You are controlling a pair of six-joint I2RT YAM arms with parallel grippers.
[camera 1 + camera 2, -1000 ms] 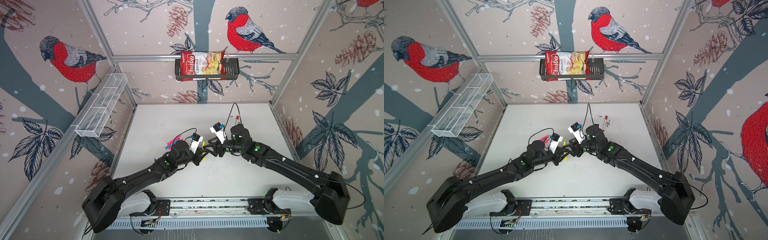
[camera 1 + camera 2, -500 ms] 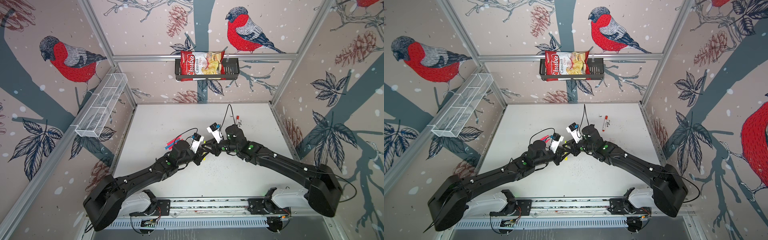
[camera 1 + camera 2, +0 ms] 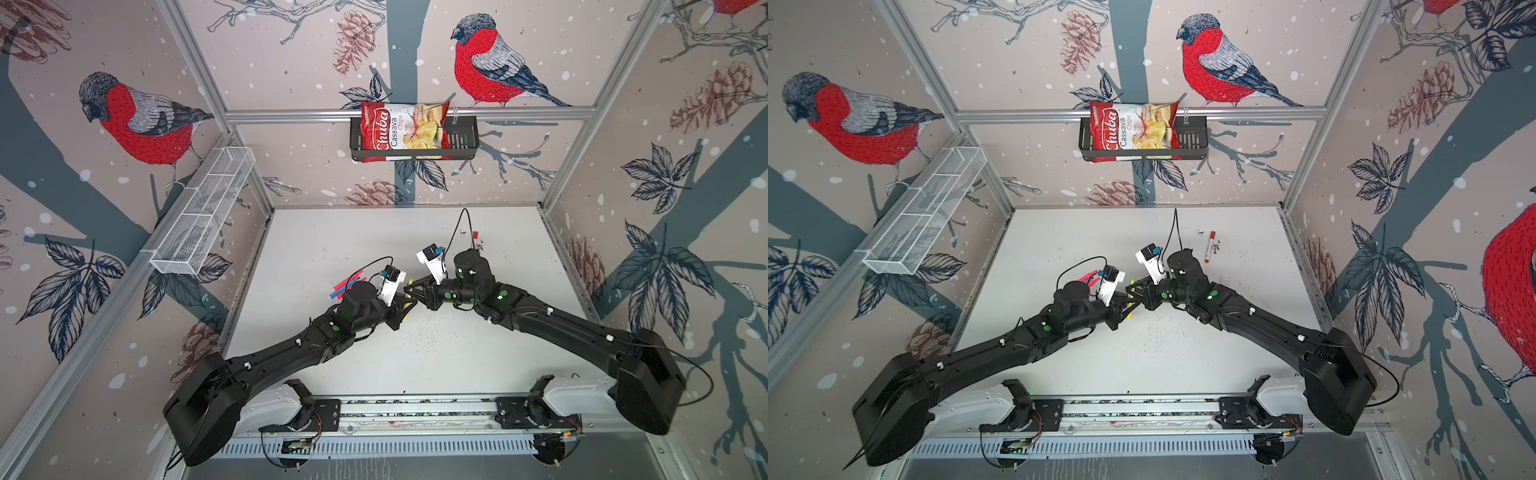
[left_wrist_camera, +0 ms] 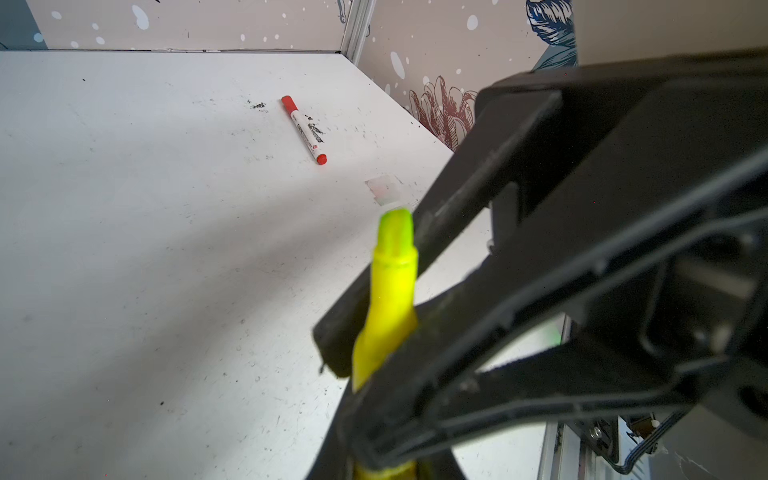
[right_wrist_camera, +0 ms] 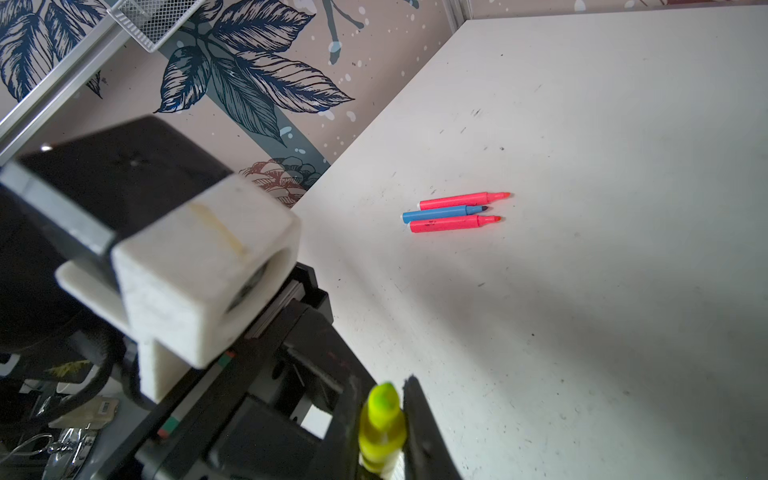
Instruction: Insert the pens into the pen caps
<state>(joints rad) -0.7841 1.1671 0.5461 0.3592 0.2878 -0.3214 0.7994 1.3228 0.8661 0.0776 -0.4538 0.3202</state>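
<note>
Gripping the yellow pen (image 4: 392, 291) low on its barrel, the left tool (image 3: 405, 306) is clamped all the way down on it. The right tool (image 3: 414, 291) has hold of it too: its black fingers (image 4: 465, 195) are pinched shut on the same barrel a bit further up, just under the greenish tip. So the two tools meet nose to nose above the middle of the counter (image 3: 332, 249), with the pen held off the surface between them. In both top views you only catch slivers of yellow poking out either side of the tools.

Count-wise I get five pens. One yellow, in the tools. Three lie side by side, touching, near the counter's left edge about halfway back: a pink pen (image 5: 461, 200), a blue pen (image 5: 440, 214) in the middle and a second pink pen (image 5: 451, 223), all with bare tips pointing the same way. Then one thicker white marker (image 3: 1209, 247), red at both ends, lies alone toward the far right corner, well apart from the tools. There's also a pale translucent patch (image 4: 384, 189) on the counter near the right edge, too blurred to say what it is or to count.
</note>
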